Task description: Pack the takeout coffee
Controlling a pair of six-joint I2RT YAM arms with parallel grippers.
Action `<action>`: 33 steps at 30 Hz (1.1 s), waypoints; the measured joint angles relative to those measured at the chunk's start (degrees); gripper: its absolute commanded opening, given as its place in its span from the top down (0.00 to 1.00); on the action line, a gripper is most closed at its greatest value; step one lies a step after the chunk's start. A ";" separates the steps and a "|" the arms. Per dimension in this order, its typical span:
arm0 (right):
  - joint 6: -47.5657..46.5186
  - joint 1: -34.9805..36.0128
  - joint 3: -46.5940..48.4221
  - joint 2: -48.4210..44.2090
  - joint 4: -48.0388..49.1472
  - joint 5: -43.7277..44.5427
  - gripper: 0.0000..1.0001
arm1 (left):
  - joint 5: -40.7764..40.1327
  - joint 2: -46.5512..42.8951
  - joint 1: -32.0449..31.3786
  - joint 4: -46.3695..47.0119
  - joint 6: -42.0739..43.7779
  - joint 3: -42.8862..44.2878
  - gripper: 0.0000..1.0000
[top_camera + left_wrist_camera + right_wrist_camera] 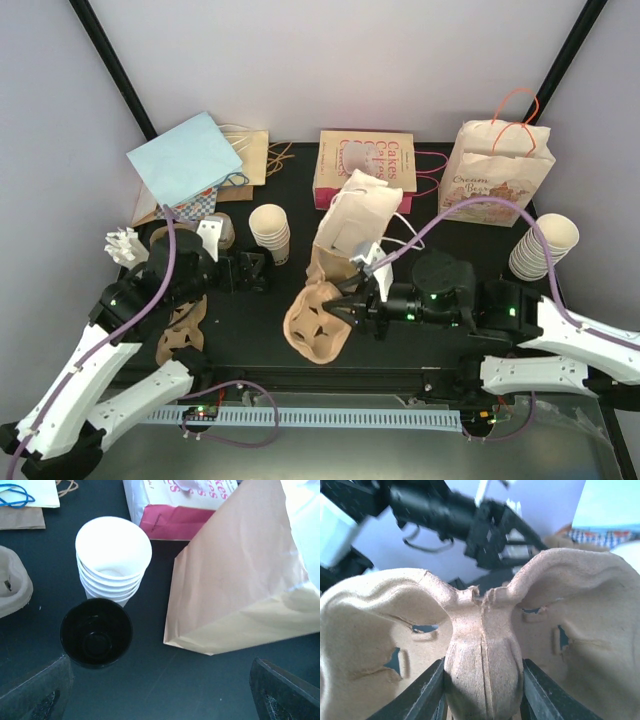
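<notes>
The left pincer [160,662] hangs released above the black cup [96,632], which sits on the tabletop [150,685] just beside the cup stack [114,555], while the right pincer [482,690], clenched on the centre ridge of the tilted pulp carrier [560,605], could tear that thin pulp or topple the paper bag [355,225].

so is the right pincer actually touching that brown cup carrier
Touching. The right wrist view shows the right pincer closed on the brown cup carrier, both fingers pressed against its central ridge with no gap.
</notes>
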 measured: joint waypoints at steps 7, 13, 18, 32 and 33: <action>-6.58 -7.10 13.73 6.34 -0.44 -0.28 0.63 | 9.16 5.64 3.48 2.69 2.40 3.41 0.01; -9.60 -20.65 15.50 8.81 -1.20 -6.67 0.63 | 20.55 11.52 3.54 10.73 3.50 3.63 0.06; -11.58 -28.87 15.50 8.59 -3.02 -12.83 0.63 | 23.69 16.92 2.69 15.17 4.92 5.88 0.09; -10.99 -49.13 14.84 8.24 -2.69 -32.26 0.66 | 17.97 32.52 -3.93 17.77 10.10 17.70 0.15; -10.91 -49.64 14.73 8.04 -2.51 -32.83 0.66 | 17.14 33.40 -4.20 17.77 10.40 18.56 0.16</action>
